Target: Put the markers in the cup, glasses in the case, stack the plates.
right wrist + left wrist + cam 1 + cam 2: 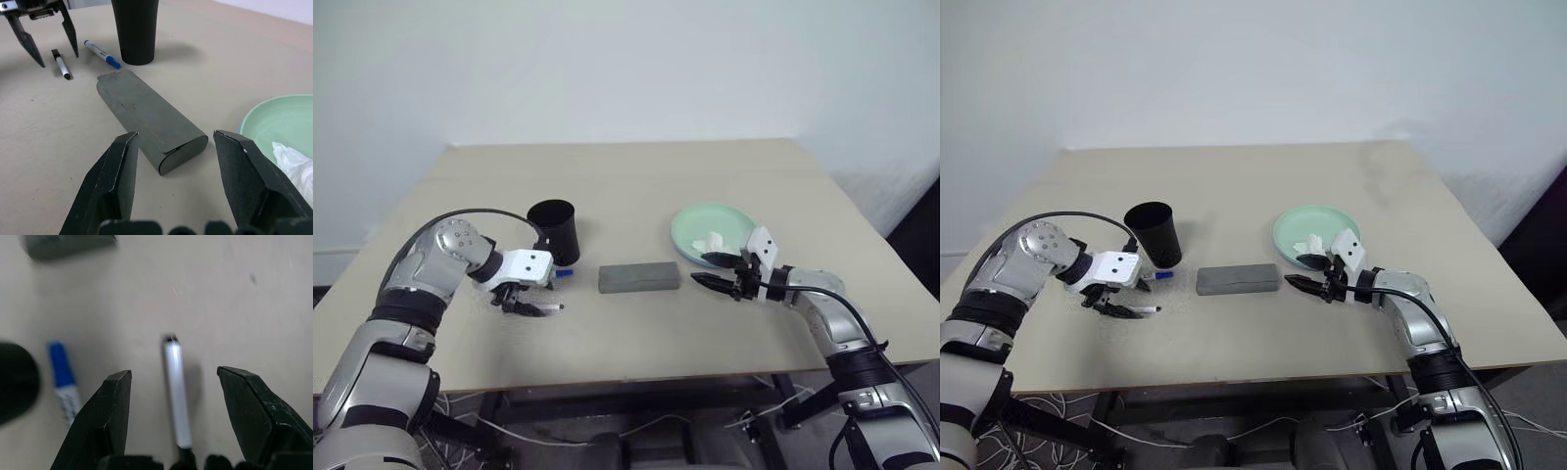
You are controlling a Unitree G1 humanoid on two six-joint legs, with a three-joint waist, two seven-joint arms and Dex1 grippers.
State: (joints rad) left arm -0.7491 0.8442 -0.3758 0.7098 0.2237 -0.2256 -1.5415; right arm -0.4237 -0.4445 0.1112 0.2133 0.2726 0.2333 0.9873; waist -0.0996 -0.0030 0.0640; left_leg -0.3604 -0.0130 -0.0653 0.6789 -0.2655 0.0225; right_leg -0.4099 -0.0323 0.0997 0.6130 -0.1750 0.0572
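Left hand [522,303] points down at the tabletop [636,186], fingers spread around the black-capped marker [176,391], which lies flat between them, not gripped; blue-capped marker [101,54] lies just beside the black cup [555,231], which stands upright. Grey case [639,277] sits closed mid-table, between the cup and the mint plate [695,221] holding a crumpled white tissue [296,161]. Right hand [715,270] hovers partly open and empty beside the plate, aimed at the case.
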